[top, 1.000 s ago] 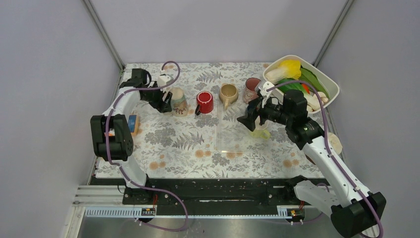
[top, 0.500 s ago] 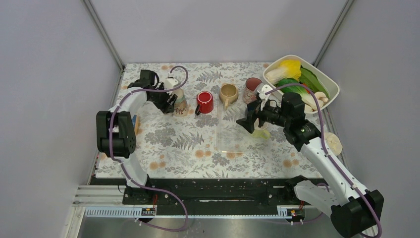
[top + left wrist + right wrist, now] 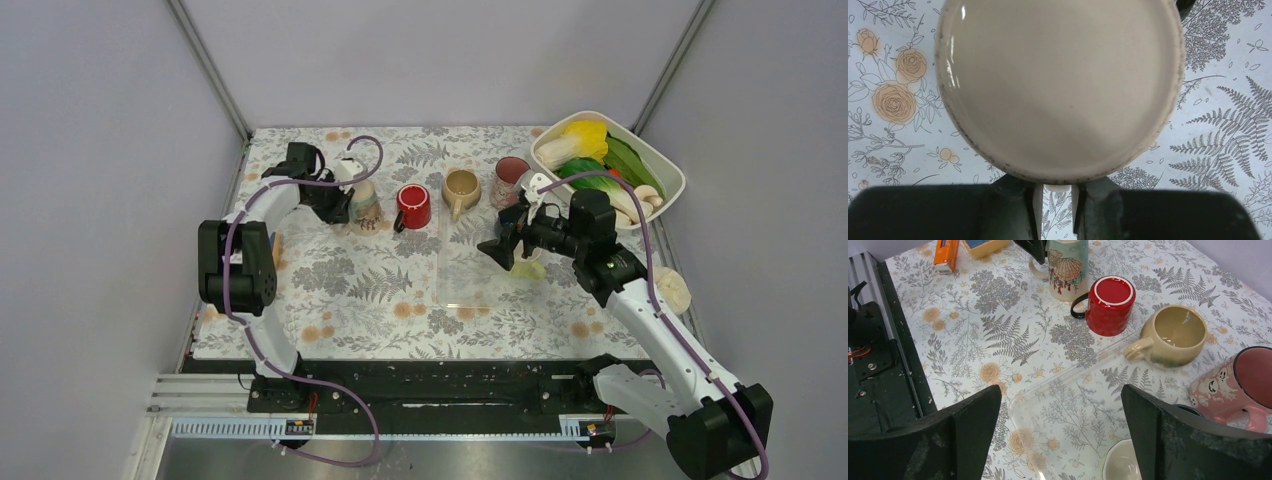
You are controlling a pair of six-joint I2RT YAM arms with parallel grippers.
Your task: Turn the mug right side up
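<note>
At the far left of the table (image 3: 400, 290), the shell-patterned mug (image 3: 363, 207) stands rim-down, first in a row with a red mug (image 3: 413, 205) and a tan mug (image 3: 461, 188); from the left wrist we see only its flat cream base. The left gripper (image 3: 1057, 200) is pressed together on the mug's handle (image 3: 1057, 188), a pale sliver of which shows between its two fingers. We judge the step in hand to be the grasp, just made; the mug is not yet lifted. The next move, in our judgement, calls for a lift clear of the table, a half-turn of the wrist, and a gentle set-down on the base. Care is needed that the red mug nearby is not struck and that the handle does not slip in so narrow a pinch. The right gripper (image 3: 1060, 405) hangs spread wide over a clear tray (image 3: 470, 270), holding nothing. Compared with one second earlier, the left gripper's fingers, then apart beside the mug, have closed, and the left forearm has swung nearer; the right arm is almost unchanged
</note>
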